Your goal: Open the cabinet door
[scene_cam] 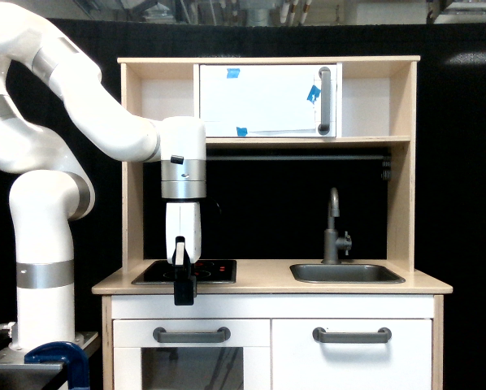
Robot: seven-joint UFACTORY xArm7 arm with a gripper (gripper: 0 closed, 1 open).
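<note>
The cabinet door (353, 361) is the plain white panel at the lower right of the toy kitchen, with a horizontal grey bar handle (352, 335) near its top edge; it is flush with the front. My gripper (184, 294) hangs pointing down in front of the counter's front edge, above the left windowed door. It is well to the exterior view's left of the cabinet door's handle. Its black fingers show as one narrow shape, so their gap is not visible. Nothing is seen in it.
A white door with a glass window (192, 361) and its own grey handle (192, 335) sits below the gripper. The counter holds a black hob (210, 270), a sink (346, 273) and a tap (334, 227). An upper white door with blue tape (267, 100) sits on the shelf.
</note>
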